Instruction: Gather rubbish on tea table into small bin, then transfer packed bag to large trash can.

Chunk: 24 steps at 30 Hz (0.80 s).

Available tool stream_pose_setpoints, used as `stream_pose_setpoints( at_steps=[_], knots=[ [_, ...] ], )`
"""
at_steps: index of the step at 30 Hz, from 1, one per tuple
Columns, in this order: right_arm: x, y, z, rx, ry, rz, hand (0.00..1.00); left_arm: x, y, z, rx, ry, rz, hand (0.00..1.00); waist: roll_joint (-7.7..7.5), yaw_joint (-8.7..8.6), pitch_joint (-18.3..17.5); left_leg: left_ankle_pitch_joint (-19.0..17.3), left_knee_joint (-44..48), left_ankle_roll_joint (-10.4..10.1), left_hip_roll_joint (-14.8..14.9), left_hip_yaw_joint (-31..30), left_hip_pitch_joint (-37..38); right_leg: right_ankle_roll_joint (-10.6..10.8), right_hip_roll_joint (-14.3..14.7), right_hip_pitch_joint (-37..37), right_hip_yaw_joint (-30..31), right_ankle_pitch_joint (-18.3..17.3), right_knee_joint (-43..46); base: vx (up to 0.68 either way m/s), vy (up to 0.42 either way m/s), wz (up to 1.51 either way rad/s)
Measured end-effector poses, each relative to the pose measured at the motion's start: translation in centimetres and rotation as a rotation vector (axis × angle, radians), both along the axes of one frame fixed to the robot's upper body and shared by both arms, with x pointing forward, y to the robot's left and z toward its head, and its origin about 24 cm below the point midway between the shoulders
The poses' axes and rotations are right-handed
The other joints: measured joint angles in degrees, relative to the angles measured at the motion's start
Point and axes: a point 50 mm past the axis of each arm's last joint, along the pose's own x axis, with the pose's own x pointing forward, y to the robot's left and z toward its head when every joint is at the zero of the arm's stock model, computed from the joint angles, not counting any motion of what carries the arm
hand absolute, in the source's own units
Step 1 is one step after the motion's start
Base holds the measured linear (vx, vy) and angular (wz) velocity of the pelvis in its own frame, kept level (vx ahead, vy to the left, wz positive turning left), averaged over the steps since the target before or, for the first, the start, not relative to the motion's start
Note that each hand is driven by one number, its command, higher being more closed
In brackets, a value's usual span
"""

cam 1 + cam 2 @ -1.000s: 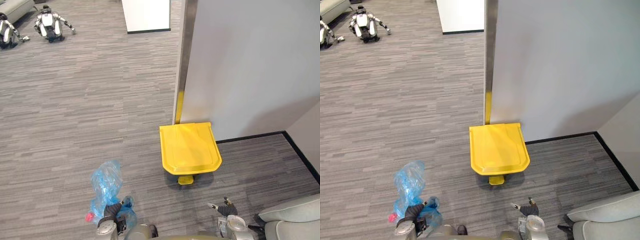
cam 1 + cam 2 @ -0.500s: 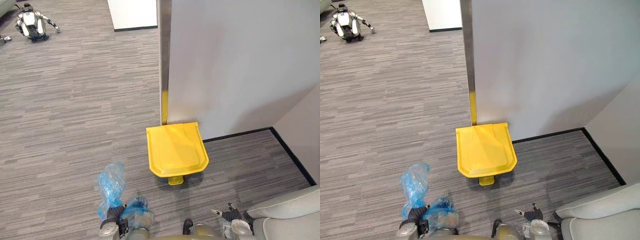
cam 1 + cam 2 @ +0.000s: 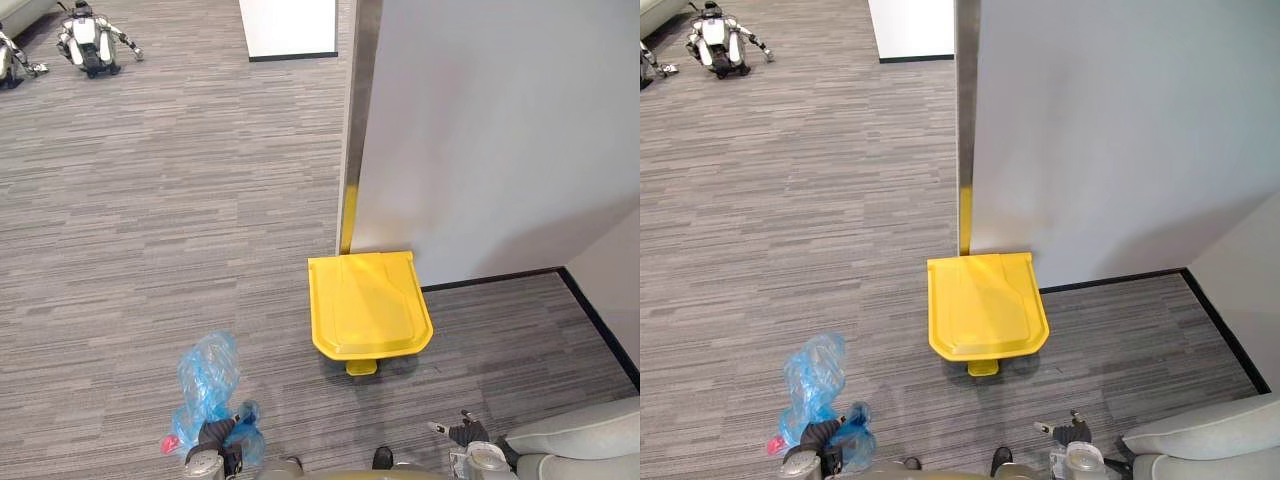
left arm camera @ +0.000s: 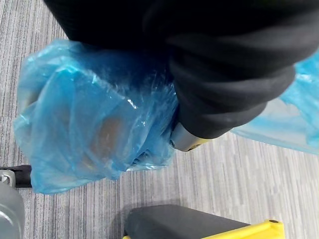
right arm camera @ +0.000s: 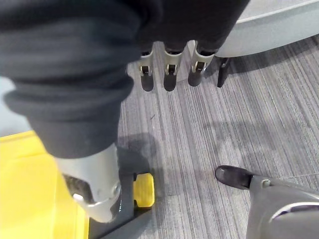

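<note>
- Bag (image 3: 208, 385), blue plastic and stuffed, is bunched against our left hand (image 3: 214, 440) at the lower left, carried clear of the carpet floor (image 3: 150, 220). Something red shows at its low edge.
- Left hand grip: we cannot tell, since the plastic and the dark cover hide it in the left wrist view.
- Right hand (image 3: 462, 432) is low on the right, just beside a grey sofa (image 3: 575, 445). It is released, fingers (image 5: 169, 74) straight and relaxed, holding nothing.
- Yellow trash can (image 3: 368, 305) stands against the grey wall (image 3: 500, 130), lid down, pedal (image 3: 361, 367) on the side facing us.
- Key relation: the trash can lies ahead and to the right of the left hand, well apart. The bag's long axis runs forward from that hand, left of the can and not over it.
- The right hand is nearer the can and pedal than the left. The right wrist view shows the pedal close past that hand.
- We judge gathering done and the transfer step in hand: close in, get the lid up (the pedal looks like the way), swing the bag rightward over the opening.
- Risk, we think: with the lid shut the bag has nowhere to go yet, and loose plastic may snag the rim.
- Two other robots (image 3: 90, 40) sit far off at the top left, not involved.
</note>
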Motion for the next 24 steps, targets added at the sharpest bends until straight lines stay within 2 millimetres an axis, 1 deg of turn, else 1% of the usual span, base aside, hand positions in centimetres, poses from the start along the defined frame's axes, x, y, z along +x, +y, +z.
stream_pose_setpoints(
  at_steps=[4,5,7,12,15,17,18,20,21,22,23,24],
  knots=[
    [0.0,-0.7,0.2,-0.017,0.001,0.000,0.00,-0.6,-0.1,-0.3,-0.005,0.027,0.001,1.00,0.69,-0.03,-0.6,0.1,-0.7,0.1,0.0,-0.3,-0.1,0.0,0.1,0.0,0.0,1.3,-1.1,-0.08,0.007,-0.01],
    [0.1,-0.7,0.2,-0.018,-0.001,0.001,0.00,-0.6,-0.1,-0.3,-0.005,0.029,0.002,1.00,0.67,-0.05,-0.6,1.0,-1.8,0.2,-0.2,-0.3,0.0,-0.2,0.1,0.0,0.1,2.2,-2.0,-0.11,0.005,-0.03],
    [0.2,-0.6,0.2,-0.016,0.000,0.003,0.00,-0.6,-0.1,-0.4,-0.005,0.029,0.001,1.00,0.55,-0.05,-0.7,1.7,-2.7,0.1,-0.3,-0.4,-0.1,0.0,0.1,-0.2,0.2,3.1,-2.8,-0.12,0.002,-0.03],
    [0.1,-0.6,0.1,-0.016,0.004,0.004,0.00,-0.7,-0.2,-0.4,-0.007,0.033,-0.006,1.00,0.10,-0.05,-0.6,1.7,-2.9,-0.5,-0.3,-0.2,-0.4,0.1,0.1,-1.2,0.9,3.0,-2.8,-0.10,-0.011,-0.06],
    [0.4,-0.7,0.2,-0.019,-0.004,0.004,0.00,-0.6,-0.2,-0.4,-0.006,0.030,-0.006,1.00,-0.16,-0.03,-0.5,0.9,-1.7,-0.2,-0.3,-0.1,-2.7,0.5,0.2,-3.3,2.1,2.7,-1.8,-0.07,-0.002,-0.15],
    [0.5,-0.7,0.3,-0.020,-0.009,0.002,0.00,-0.6,-0.2,-0.4,-0.005,0.030,-0.003,1.00,-0.34,0.17,-0.3,-0.9,1.3,0.1,-0.3,0.1,-4.6,1.2,0.1,-6.5,3.9,0.5,2.5,0.00,0.029,-0.31],
    [0.6,-0.7,0.4,-0.022,-0.015,0.002,0.00,-0.6,-0.1,-0.3,-0.004,0.028,-0.002,1.00,-0.56,0.18,0.1,-2.3,3.7,0.3,-0.3,0.4,-5.4,1.6,-0.4,-8.7,4.9,-1.8,6.9,0.00,0.071,-0.25],
    [0.6,-0.6,0.4,-0.019,-0.023,-0.003,0.00,-0.7,-0.1,-0.3,0.000,0.024,-0.003,1.00,-1.69,-0.01,0.8,-6.5,9.3,1.3,-1.4,1.3,-5.9,3.4,-2.5,-12.4,6.0,-7.8,19.0,0.03,0.078,-0.20],
    [0.6,-0.6,0.5,-0.019,-0.032,-0.007,0.00,-0.7,-0.1,-0.2,-0.001,0.021,-0.002,1.00,-1.87,-0.17,1.1,-7.7,10.3,1.9,-1.4,1.1,-5.7,4.2,-3.3,-12.9,5.9,-8.3,22.2,0.05,0.043,-0.08],
    [0.9,-0.4,0.7,-0.018,-0.054,-0.008,0.00,-0.4,-0.2,0.0,-0.001,0.003,-0.002,1.00,-1.61,-0.24,1.7,-9.2,12.3,3.2,-1.5,0.8,-4.9,5.7,-4.3,-17.4,5.6,-8.7,31.9,0.09,0.029,-0.02],
    [0.9,0.0,0.7,-0.008,-0.060,-0.009,0.00,0.0,-0.3,0.1,0.000,-0.010,-0.005,1.00,-1.14,-0.44,2.7,-10.5,14.0,3.7,-1.3,0.8,-4.0,4.9,-4.3,-21.3,5.3,-9.8,38.6,0.13,0.040,-0.04],
    [0.9,0.4,0.6,0.001,-0.062,-0.010,0.00,0.2,-0.3,0.2,0.001,-0.015,-0.007,1.00,-1.32,-0.31,3.3,-11.8,15.1,3.7,-1.1,0.8,-2.9,4.3,-4.1,-22.7,4.9,-10.7,38.5,0.17,0.028,-0.04]
  ],
)
